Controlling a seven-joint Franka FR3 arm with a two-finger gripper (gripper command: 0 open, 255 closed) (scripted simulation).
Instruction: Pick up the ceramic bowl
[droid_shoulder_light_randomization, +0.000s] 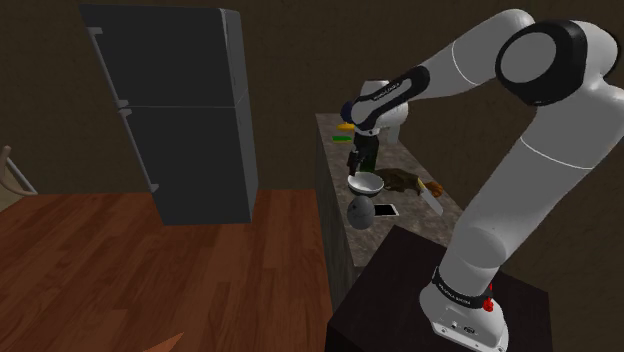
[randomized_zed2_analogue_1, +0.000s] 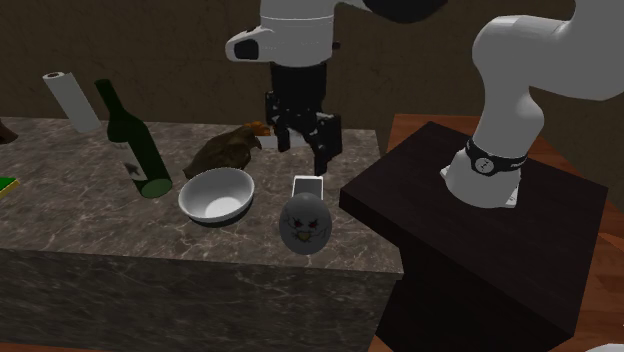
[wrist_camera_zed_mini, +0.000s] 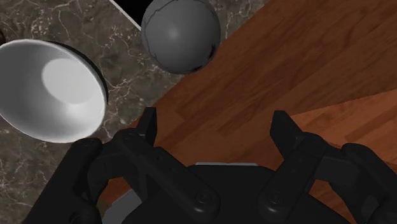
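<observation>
A white bowl (randomized_zed2_analogue_1: 216, 195) stands upright on the dark marble counter (randomized_zed2_analogue_1: 90, 215), near its front edge. My black gripper (randomized_zed2_analogue_1: 305, 150) hangs open above the counter, to the second exterior view's right of the bowl and not touching it. From the shoulder view, the gripper (droid_shoulder_light_randomization: 362, 155) is just above and behind the bowl (droid_shoulder_light_randomization: 365, 182). Seen from the wrist, the bowl (wrist_camera_zed_mini: 51, 89) lies off to one side of the open gripper (wrist_camera_zed_mini: 216, 127), with nothing but wooden floor between the fingers (wrist_camera_zed_mini: 149, 127).
A grey egg-shaped ball (randomized_zed2_analogue_1: 305, 222) sits at the counter's edge beside a small black-faced tablet (randomized_zed2_analogue_1: 308, 187). A dark green bottle (randomized_zed2_analogue_1: 135, 140), a paper roll (randomized_zed2_analogue_1: 70, 100) and a brown lump (randomized_zed2_analogue_1: 230, 150) lie behind the bowl. A dark fridge (droid_shoulder_light_randomization: 170, 110) stands across the wooden floor.
</observation>
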